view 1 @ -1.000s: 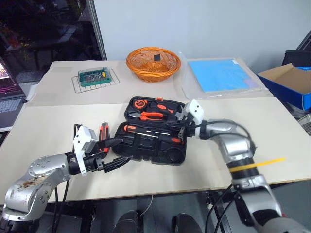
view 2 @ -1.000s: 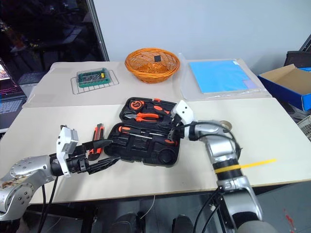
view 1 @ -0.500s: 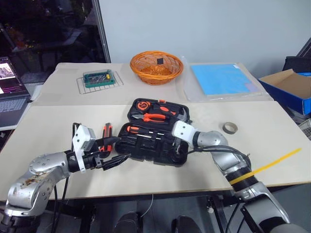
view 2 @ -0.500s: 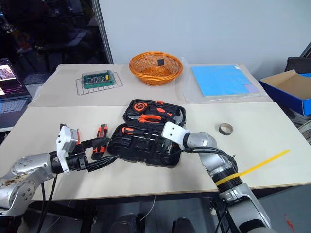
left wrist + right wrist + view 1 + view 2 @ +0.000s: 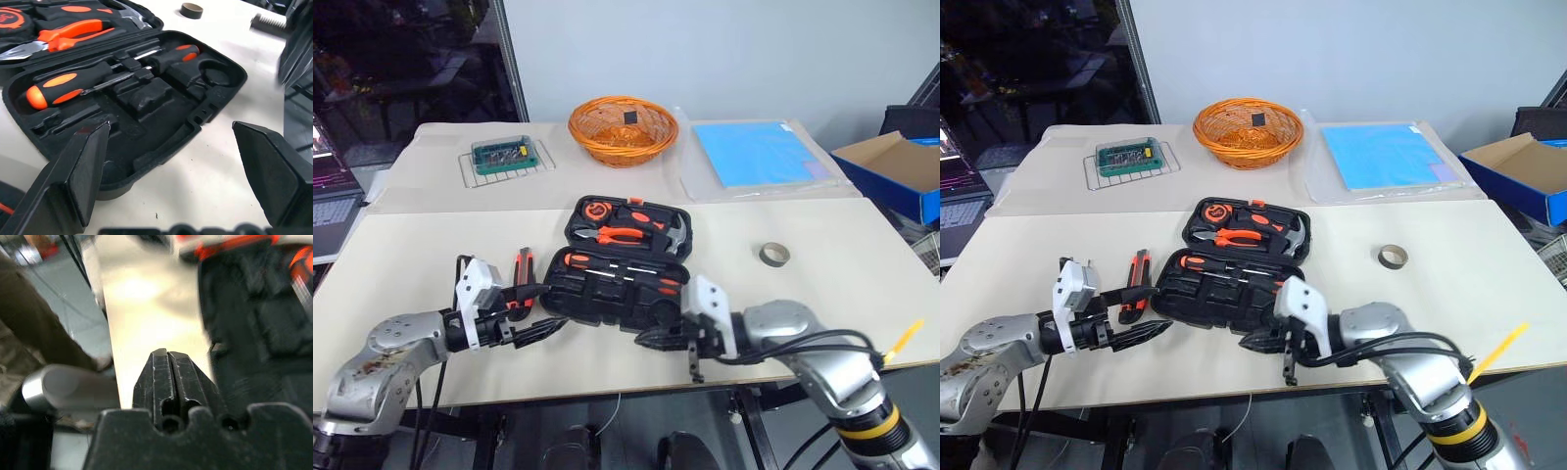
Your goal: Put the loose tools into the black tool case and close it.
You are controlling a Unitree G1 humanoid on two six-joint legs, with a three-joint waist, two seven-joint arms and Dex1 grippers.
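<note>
The black tool case lies open in the middle of the table. Two long screwdrivers with orange-and-black handles sit in recesses of its near half. The far half holds pliers, a hammer and a tape measure. An orange-and-black utility knife lies loose on the table just left of the case. My left gripper stands wide open at the case's near left corner, beside the knife, with nothing between its fingers. In front of the case's near edge, my right gripper is shut and empty, pointing left.
A woven orange basket and a green bit box on a wire rack stand at the back. A blue sheet lies at the back right, a tape roll right of the case, and a cardboard box beyond the table's right edge.
My right arm has pulled back from over the case's right side to the table's near edge, still shut. The left gripper has stayed put, open.
</note>
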